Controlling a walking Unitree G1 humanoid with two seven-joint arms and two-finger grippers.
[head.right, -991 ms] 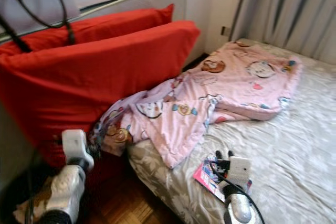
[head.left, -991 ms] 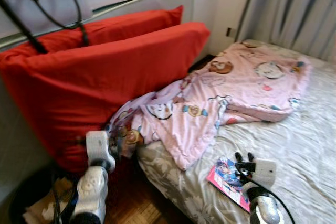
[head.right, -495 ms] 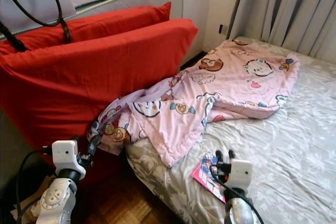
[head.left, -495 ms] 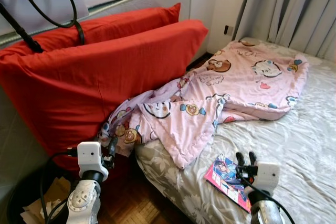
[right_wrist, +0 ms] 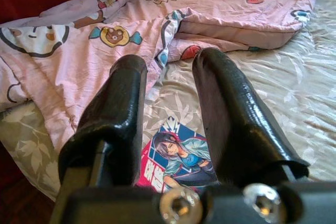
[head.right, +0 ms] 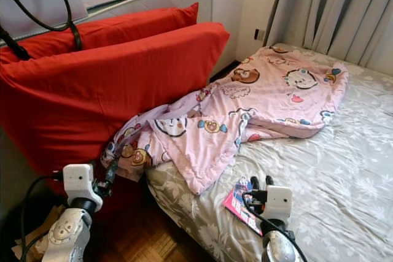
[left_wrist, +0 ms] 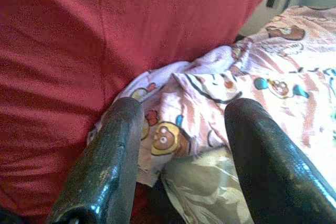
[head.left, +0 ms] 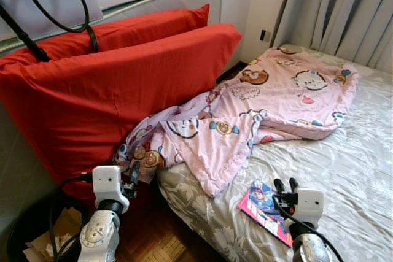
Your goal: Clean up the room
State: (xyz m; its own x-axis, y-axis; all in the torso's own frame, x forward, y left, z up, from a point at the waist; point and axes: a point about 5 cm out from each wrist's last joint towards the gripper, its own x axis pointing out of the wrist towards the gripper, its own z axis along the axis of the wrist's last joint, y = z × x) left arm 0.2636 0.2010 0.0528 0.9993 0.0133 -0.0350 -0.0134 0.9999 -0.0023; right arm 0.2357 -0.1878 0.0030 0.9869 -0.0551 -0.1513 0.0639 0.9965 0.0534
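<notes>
You have the pink cartoon-print blanket (head.right: 245,115) at centre, spilling toward 8 o'clock over the grey leaf-patterned bedsheet (head.right: 331,182). Two big red pillows (head.right: 104,84) lean at 10 o'clock. A colourful magazine (head.right: 242,204) lies at 5 o'clock.

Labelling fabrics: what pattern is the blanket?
Pink with cartoon animal prints, blanket; clearest in the left eye view.

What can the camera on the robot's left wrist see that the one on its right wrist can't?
The left wrist view takes in the red pillow close up, with the left gripper open before a hanging corner of the pink blanket. The right wrist view takes in the comic book lying on the grey bedsheet, with the right gripper open above it. Both see the pink cartoon-print blanket and some grey sheet.
</notes>
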